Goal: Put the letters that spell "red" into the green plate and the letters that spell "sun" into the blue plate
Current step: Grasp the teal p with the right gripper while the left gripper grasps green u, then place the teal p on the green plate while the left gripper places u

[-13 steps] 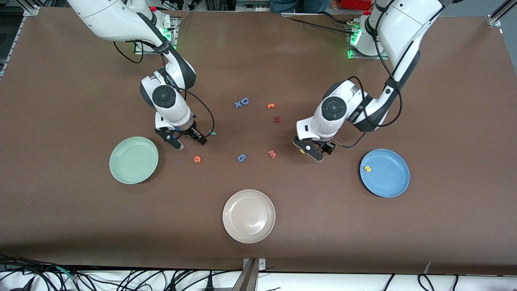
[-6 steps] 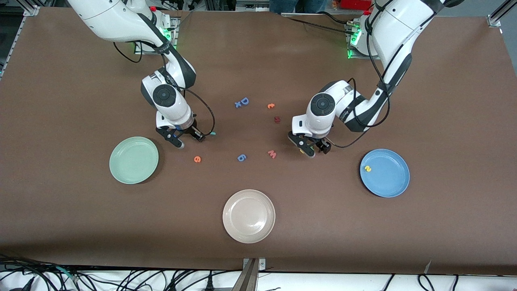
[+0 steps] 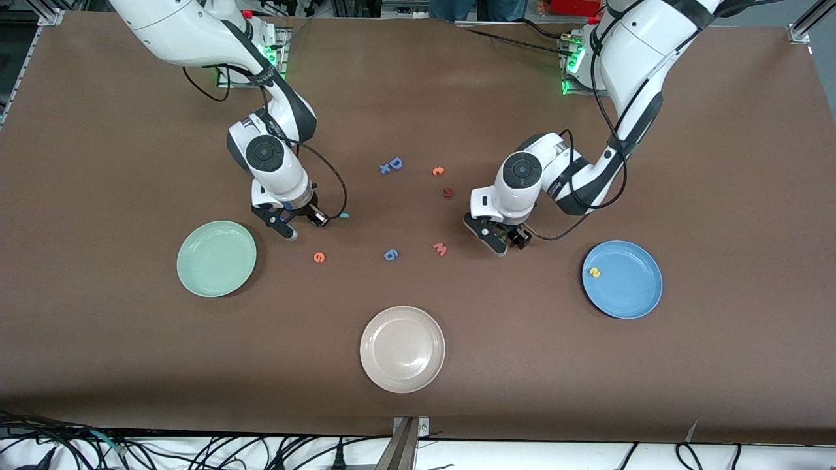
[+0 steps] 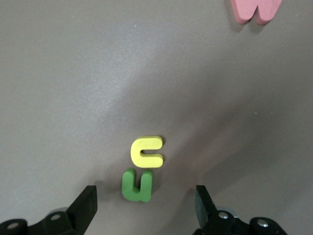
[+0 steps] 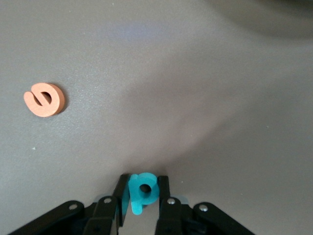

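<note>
Teal d [image 5: 143,188]: clamped between the fingers of the right hand [image 3: 302,224], low over the surface [image 3: 418,85], just beside the green plate [image 3: 216,258] on its side toward the surface's middle. Plate itself holds nothing visible.

Thin teal r [image 3: 344,215]: on the surface just beside the right hand, toward the middle.

Orange e [image 3: 319,257]: flat on the surface, nearer the front camera than the right hand, between the green plate and a small blue letter [image 3: 390,254]. Also seen in the right wrist view [image 5: 44,99], apart from the hand.

Yellow u [image 4: 146,152] and green n [image 4: 137,185]: lying touching each other on the surface, between the spread fingers [image 4: 86,208] of the left hand [image 3: 503,240]. Fingers wide apart, neither touching a letter. The hand hangs low over the pair.

Yellow s [image 3: 594,272]: inside the blue plate [image 3: 637,297], close to the rim on the side toward the middle. Blue plate sits toward the left arm's end.

Others: pink w [image 3: 440,249] just beside the left hand; dark red letter [image 3: 448,192] and second orange letter [image 3: 438,171] farther from the camera; blue capital D [image 3: 394,163] with a small blue piece touching it; beige plate [image 3: 402,349] near the front edge, mid-surface.
</note>
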Controlling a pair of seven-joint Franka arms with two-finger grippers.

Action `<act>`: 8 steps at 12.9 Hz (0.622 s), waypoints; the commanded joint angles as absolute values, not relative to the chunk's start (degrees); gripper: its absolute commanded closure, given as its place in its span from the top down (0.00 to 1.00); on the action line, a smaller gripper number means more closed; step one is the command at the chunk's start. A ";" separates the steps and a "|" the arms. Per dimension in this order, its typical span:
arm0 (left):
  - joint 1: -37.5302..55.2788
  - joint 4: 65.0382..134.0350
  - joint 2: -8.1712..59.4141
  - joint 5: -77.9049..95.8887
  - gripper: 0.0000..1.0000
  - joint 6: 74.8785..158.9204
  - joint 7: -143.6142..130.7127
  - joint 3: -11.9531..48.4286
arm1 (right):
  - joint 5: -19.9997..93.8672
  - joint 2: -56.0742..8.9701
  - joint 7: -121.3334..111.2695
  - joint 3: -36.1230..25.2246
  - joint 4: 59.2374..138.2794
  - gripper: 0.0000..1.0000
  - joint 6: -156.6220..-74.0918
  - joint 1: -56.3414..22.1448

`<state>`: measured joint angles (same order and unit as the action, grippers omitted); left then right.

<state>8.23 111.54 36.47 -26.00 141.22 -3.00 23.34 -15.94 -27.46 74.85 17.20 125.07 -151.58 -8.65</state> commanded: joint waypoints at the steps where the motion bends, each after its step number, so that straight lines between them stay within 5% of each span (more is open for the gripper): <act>1: 7.91 111.88 36.74 -27.95 0.63 142.47 -2.20 23.38 | -15.29 -24.97 71.91 18.54 125.34 0.00 -148.48 -5.55; 4: 7.82 111.97 36.04 -27.95 0.10 142.12 -2.02 23.38 | -14.07 -21.37 66.65 20.73 123.23 0.00 -140.29 -1.51; 5: 7.91 111.97 36.04 -27.95 0.02 142.12 -2.02 23.38 | -11.19 -20.23 61.66 21.44 123.05 0.00 -139.06 0.68; 8: 7.82 111.97 35.51 -27.95 0.01 141.51 -1.93 23.38 | -4.23 -17.67 46.45 21.62 121.12 0.00 -133.53 5.96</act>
<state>8.24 111.49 36.24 -26.02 141.75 -2.68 23.74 -7.14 -19.33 53.94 20.28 121.91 -137.15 2.19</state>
